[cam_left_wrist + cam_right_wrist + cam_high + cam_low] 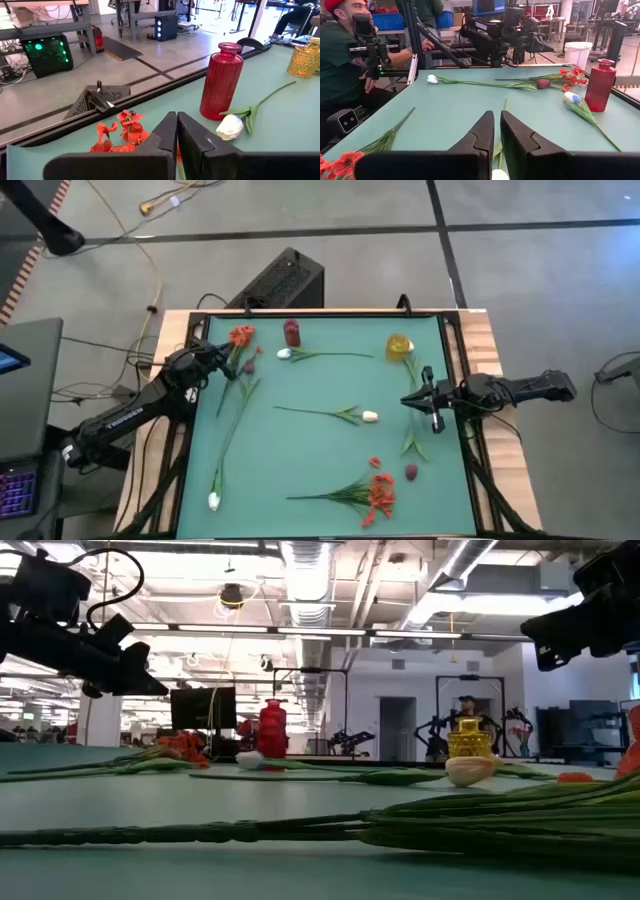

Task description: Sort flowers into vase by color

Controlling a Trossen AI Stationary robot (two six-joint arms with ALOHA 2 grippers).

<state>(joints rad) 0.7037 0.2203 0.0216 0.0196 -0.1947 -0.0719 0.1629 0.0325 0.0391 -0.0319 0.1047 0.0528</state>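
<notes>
Flowers lie flat on the green mat. A red-orange bloom (242, 335) and a dark red bud (542, 83) lie by the red vase (292, 332). One white bud (284, 353) rests near that vase, another (370, 416) mid-mat, a third (213, 500) at the near left. A red-orange cluster (380, 492) sits near the right front. My left gripper (222, 368) hovers shut over the stems beside the red-orange bloom (122, 132). My right gripper (405, 401) hangs slightly open above a green stem (499, 150) near the yellow vase (399, 346).
A person (345, 55) sits at the table's near side with control handles. A black box (285, 278) stands past the far edge, a laptop (20, 430) to the left. Black rails (480, 340) border the mat. Open mat lies between the two arms (310, 385).
</notes>
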